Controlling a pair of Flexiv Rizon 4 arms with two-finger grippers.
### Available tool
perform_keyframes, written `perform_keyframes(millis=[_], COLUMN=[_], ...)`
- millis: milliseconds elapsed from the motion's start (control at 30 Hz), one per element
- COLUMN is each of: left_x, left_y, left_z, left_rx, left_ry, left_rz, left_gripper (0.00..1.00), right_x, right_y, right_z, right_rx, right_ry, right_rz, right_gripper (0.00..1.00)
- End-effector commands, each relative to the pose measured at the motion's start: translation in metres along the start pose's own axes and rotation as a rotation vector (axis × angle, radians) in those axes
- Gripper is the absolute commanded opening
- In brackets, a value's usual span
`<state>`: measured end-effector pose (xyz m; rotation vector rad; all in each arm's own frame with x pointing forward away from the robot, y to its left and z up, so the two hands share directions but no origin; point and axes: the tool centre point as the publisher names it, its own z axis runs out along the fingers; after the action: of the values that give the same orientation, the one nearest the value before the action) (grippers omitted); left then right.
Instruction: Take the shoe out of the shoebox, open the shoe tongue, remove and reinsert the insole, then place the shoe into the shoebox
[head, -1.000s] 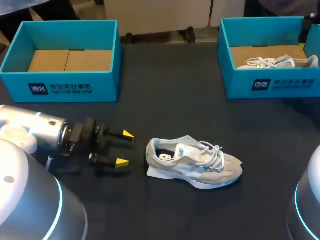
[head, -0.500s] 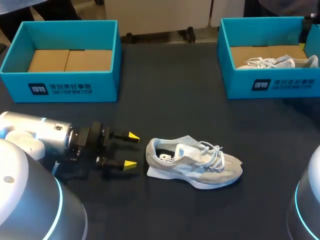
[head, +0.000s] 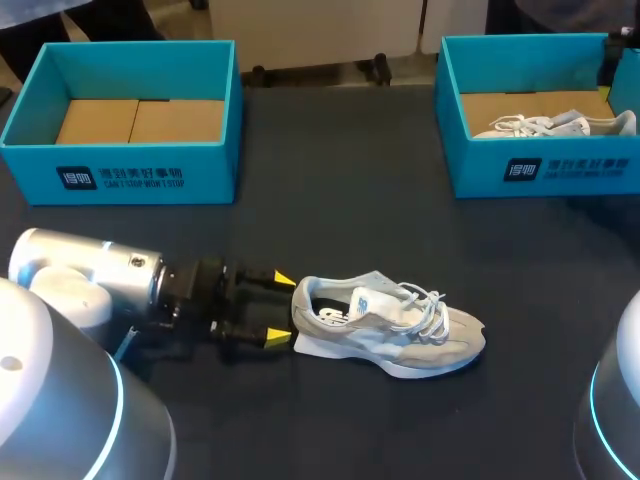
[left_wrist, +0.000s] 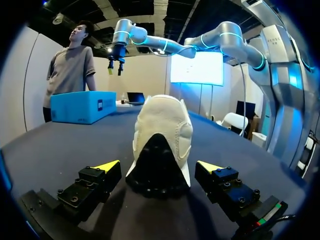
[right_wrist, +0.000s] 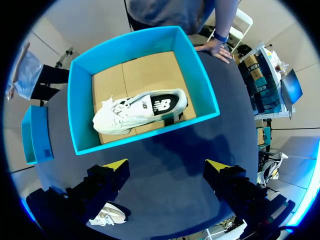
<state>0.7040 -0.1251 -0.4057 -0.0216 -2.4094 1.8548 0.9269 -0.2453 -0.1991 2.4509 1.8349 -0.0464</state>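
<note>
On the surface (head: 340, 200) a shoe (head: 388, 325) lies at the front middle, heel to the left, toe to the right. The left end effector (head: 281, 308) lies just left of it, the heel between its spread fingers. The left shoebox (head: 120, 165) stands at the back left, the right shoebox (head: 540, 170) at the back right with a second shoe (head: 555, 125) inside; the right end effector (right_wrist: 167, 167) hangs above, just before that box

Even overhead lt, soft shadows

Dark print on L shoebox (head: 150, 160), R shoebox (head: 580, 150)
</note>
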Motion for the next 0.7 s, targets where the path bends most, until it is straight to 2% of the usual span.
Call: perform_keyframes(millis=[33,700], left_x=[-0.001,-0.002], left_y=[0.002,0.001], left_z=[0.008,0.031], left_rx=[-0.002,-0.002], left_ry=[-0.005,0.033], left_rz=[0.003,0.018], left_gripper=[1.0,1.0], right_x=[0.0,0.0], right_y=[0.0,0.0], right_z=[0.0,0.0], right_rx=[0.0,0.0], right_ry=[0.0,0.0], right_rz=[0.0,0.0], right_gripper=[1.0,1.0])
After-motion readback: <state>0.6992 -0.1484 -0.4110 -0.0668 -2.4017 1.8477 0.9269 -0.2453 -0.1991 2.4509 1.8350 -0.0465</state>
